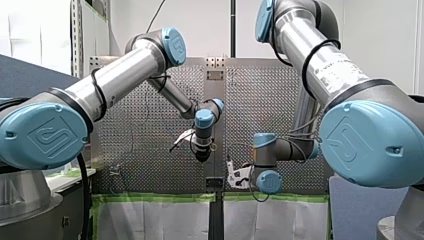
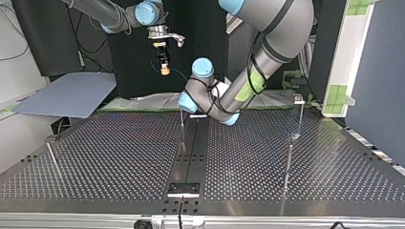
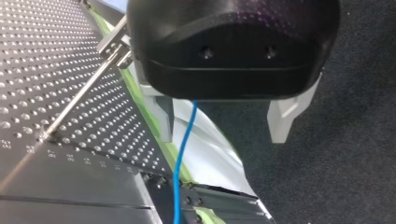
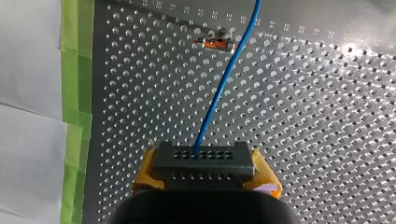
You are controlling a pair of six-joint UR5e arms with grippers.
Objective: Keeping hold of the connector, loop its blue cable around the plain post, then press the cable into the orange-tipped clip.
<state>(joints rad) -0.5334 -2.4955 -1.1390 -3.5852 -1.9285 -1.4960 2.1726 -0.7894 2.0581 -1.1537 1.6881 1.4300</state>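
My right gripper [image 4: 203, 179] has its yellow pads shut on a dark connector [image 4: 203, 162], high above the perforated table. The blue cable [image 4: 224, 79] leaves the connector and runs ahead past the orange-tipped clip [image 4: 215, 44]. In the top view that gripper [image 2: 165, 67] hangs at the upper left, pointing down. My left gripper [image 3: 224, 135] is open with pale fingers [image 3: 282, 121]. The cable [image 3: 183, 158] hangs loose between them, nearer one finger. A thin post topped by a clip stands at the middle of the table. My left arm's wrist [image 2: 203, 90] is low by the far edge.
Two more thin posts [image 2: 289, 162] [image 2: 52, 157] stand on the table [image 2: 119, 157]. A post topped by a metal clip [image 3: 112, 46] rises beside my left gripper. Green tape [image 4: 74, 70] and white sheet line the table's edge.
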